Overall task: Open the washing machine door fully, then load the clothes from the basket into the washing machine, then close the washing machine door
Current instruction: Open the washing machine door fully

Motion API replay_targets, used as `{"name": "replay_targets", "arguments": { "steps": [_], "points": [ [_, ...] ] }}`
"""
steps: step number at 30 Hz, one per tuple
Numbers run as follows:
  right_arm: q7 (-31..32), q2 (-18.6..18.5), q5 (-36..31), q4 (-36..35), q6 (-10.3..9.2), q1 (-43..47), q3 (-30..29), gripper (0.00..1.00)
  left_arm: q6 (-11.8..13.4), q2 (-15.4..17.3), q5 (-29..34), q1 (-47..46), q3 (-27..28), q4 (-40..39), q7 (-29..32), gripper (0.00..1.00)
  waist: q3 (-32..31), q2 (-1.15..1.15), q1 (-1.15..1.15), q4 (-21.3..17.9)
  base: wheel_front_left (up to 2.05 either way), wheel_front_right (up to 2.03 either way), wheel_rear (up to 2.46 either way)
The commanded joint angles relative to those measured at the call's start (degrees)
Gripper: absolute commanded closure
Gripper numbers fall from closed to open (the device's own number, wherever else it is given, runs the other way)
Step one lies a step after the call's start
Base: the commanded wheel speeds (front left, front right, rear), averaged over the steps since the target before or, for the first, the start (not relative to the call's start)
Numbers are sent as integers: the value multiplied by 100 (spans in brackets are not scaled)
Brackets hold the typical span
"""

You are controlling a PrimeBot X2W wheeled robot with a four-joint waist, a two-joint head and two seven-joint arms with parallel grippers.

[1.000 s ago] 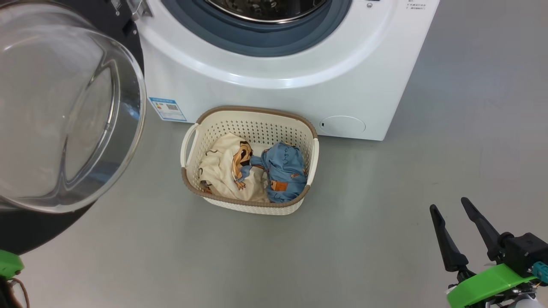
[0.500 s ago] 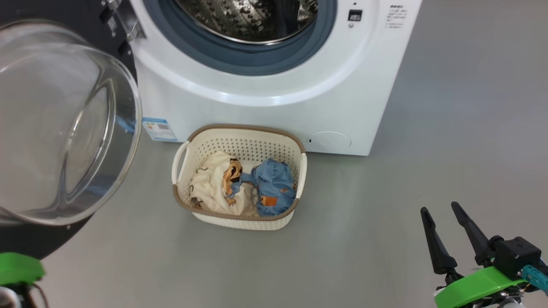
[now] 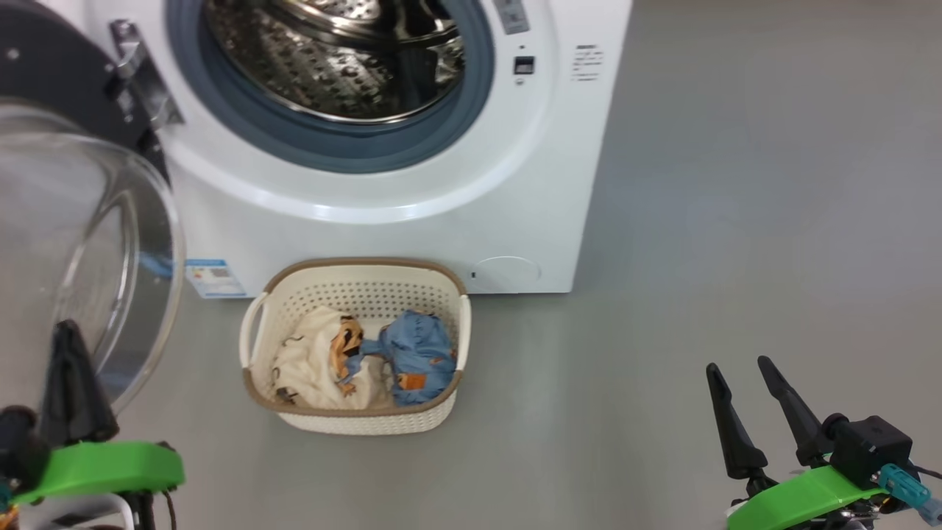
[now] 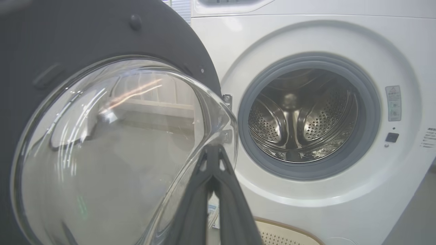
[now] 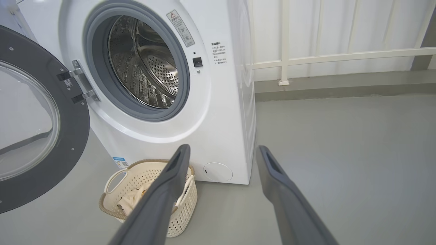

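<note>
the washing machine (image 3: 383, 221) stands on the grey floor (image 3: 662, 331) with its round mouth uncovered, the perforated steel drum (image 3: 331, 59) showing inside the grey gasket (image 3: 412, 151). the washing machine door (image 3: 88, 243) is swung wide on its hinge (image 3: 143, 81) at the machine's left, black rim outward and the clear glass bowl bulging toward the robot. the basket (image 3: 353, 423) sits on the floor just in front of the machine's foot, between the blue label sticker (image 3: 213, 277) and the round service flap (image 3: 506, 271). the clothes lie inside it side by side, the cream garment (image 3: 309, 364) on the left and the blue denim-like one (image 3: 416, 353) on the right, touching in the middle. the left claw (image 3: 66, 331) is at the lower left of the head view, its two dark fingers pressed together with nothing between them; its tip lies in front of the lower edge of the glass bowl, and whether it touches the glass cannot be told. the right claw (image 3: 737, 364) hangs at the lower right, well apart from the basket, fingers spread wide and gripping nothing.
</note>
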Motion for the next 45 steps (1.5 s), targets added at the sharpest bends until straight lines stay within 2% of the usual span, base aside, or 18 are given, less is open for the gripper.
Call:
{"name": "replay_targets", "arguments": {
  "steps": [1, 5, 6, 9, 10, 11, 15, 23, 30, 45],
  "points": [
    [-69, -22, -18, -145, 9, 21, 139, 0, -18, 117, 43, 50, 132, -252, 25, 100, -138, 0, 0, -287, 0, 0, 0],
    [-69, 15, -26, -177, 9, 47, 172, 0, -35, 69, 40, 271, -13, -424, 103, 100, -185, 0, 0, -537, 0, 0, 0],
    [-69, 22, -29, -191, 9, 53, 176, 0, -26, 47, 9, 327, -37, -456, 108, 91, -201, 0, 0, -595, 0, 0, 0],
    [-69, 48, -31, -229, 9, 81, 207, 0, 22, -5, -30, 535, -126, -534, 104, 54, -265, 0, 0, -768, 0, 0, 0],
    [-69, 53, -33, -241, 9, 88, 224, 0, 40, -20, -35, 610, -163, -559, 103, 32, -283, 0, 0, -823, 0, 0, 0],
    [-69, 58, -33, -252, 9, 93, 244, 0, 63, -34, -42, 686, -199, -584, 98, 0, -302, 0, 0, -880, 0, 0, 0],
    [-69, 65, -31, -294, 9, 120, 287, 0, 116, -72, -76, 974, -341, -654, 76, 0, -367, 0, 0, -1065, 0, 0, 0],
    [-69, 49, -15, -388, 9, 172, 283, 0, 111, -95, -7, 1218, -678, -660, 81, 0, -395, 0, 0, -1155, 0, 0, 0],
    [-69, 83, -44, -514, 9, 211, 293, 0, 147, -116, -96, 1443, -878, -558, 18, 0, -429, 0, 0, -1117, 0, 0, 0],
    [-69, 108, -82, -501, 9, 299, 277, 0, 258, -22, -18, 1572, -918, -307, -53, 0, -534, 0, 0, -998, 0, 0, 0]
  ]
}}
